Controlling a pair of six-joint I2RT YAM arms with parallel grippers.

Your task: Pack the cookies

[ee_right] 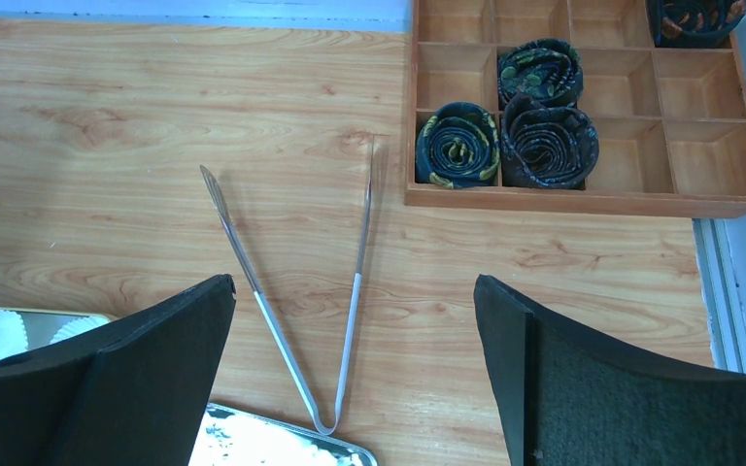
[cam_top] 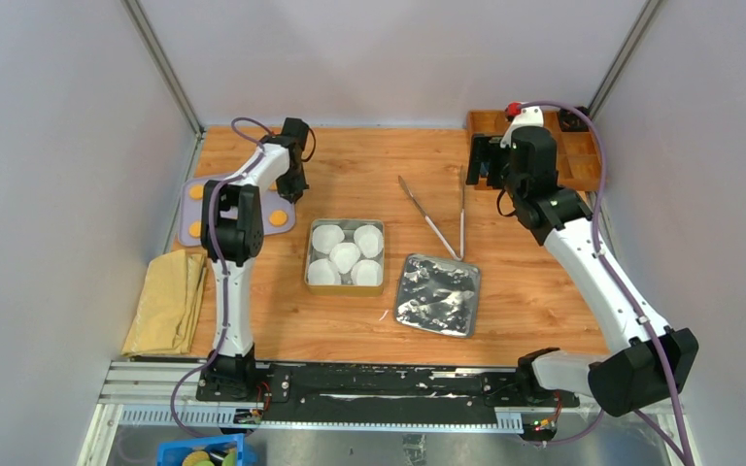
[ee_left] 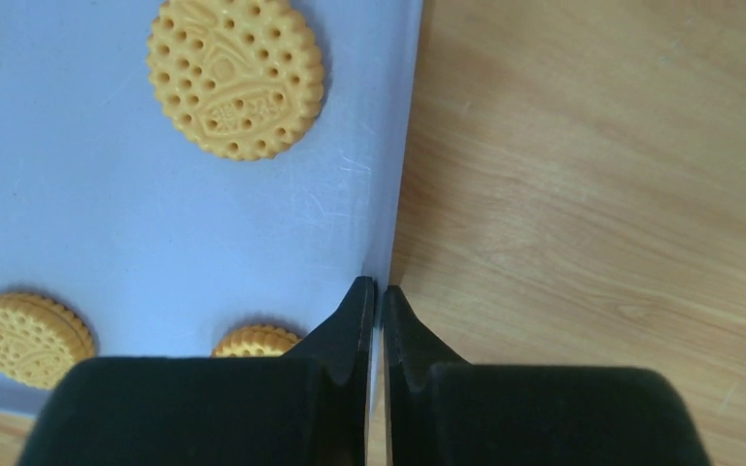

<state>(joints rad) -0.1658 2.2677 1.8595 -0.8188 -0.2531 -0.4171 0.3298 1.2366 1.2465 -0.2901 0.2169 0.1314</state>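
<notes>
Yellow cloth (cam_top: 165,301) lies folded at the left edge of the wooden worktop (cam_top: 369,160). Just beside it sits a lavender mat (cam_top: 186,233) with the cookies (ee_left: 236,76) lying flat on it, apart from one another. My left wrist view shows 3 plainly, 1 of them partly behind a finger. My left tool (ee_left: 379,291) hangs over the mat's right edge, clenched to a thin slit, with the mat's rim between the tips. Next comes an open tin (cam_top: 309,260) holding 5 white paper liners (cam_top: 345,254). Right of it are splayed metal tongs (ee_right: 272,322), and nearer me a silver lid (cam_top: 437,294). My right tool (ee_right: 355,283) hovers to the right of the tongs, spread wide and grasping nothing. At the far right corner is a wooden divided tray (ee_right: 583,201) with dark rolled fabrics (ee_right: 544,141) in some compartments.
</notes>
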